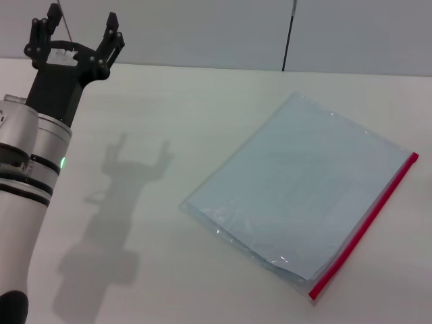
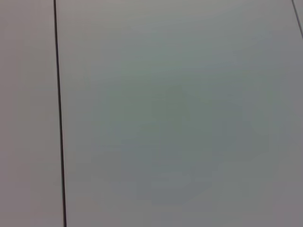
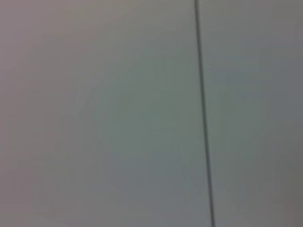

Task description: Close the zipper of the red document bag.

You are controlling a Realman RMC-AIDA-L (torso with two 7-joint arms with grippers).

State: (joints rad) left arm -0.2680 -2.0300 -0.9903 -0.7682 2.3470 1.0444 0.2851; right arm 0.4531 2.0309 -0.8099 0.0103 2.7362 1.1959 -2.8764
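The red document bag (image 1: 304,196), a flat translucent pale blue pouch, lies at an angle on the white table (image 1: 169,270), right of centre in the head view. Its zipper (image 1: 368,223) is a thin red strip along the pouch's right edge, running from the far right corner to the near corner; the slider is too small to make out. My left gripper (image 1: 75,34) is raised at the far left, well away from the bag, open with its black fingers spread and nothing between them. The right gripper is out of view. Both wrist views show only a plain grey wall.
A grey wall with a dark vertical seam (image 1: 289,37) stands behind the table's far edge. My left arm (image 1: 30,162) casts a shadow (image 1: 115,216) on the table left of the bag.
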